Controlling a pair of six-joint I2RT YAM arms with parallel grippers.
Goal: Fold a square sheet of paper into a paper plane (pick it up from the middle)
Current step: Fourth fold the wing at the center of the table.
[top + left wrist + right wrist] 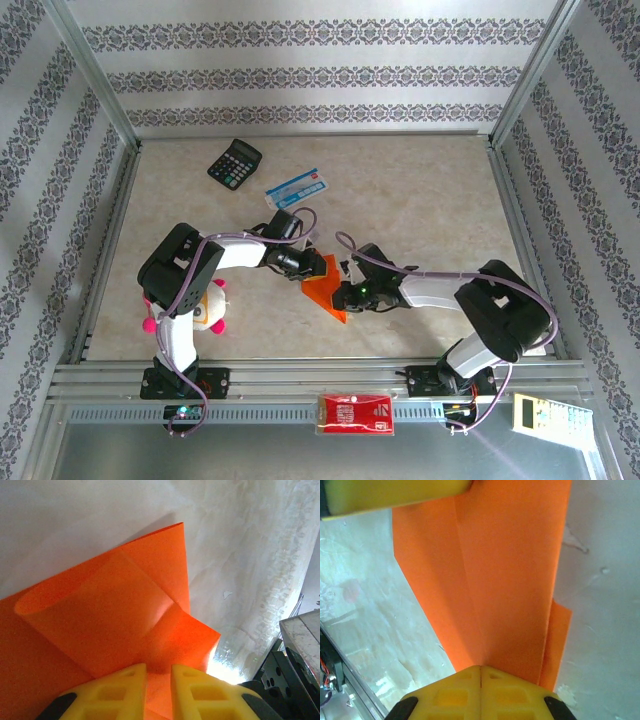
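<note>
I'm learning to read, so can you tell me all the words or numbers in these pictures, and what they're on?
No text here is clear enough to quote.
On the red packet: white print, too small to read.
On the blue-and-white packet: print too blurred to read.
On the black calculator: key marks too small to read.
On the pale keypad device: marks too small to read.
On the orange paper: no writing.
</note>
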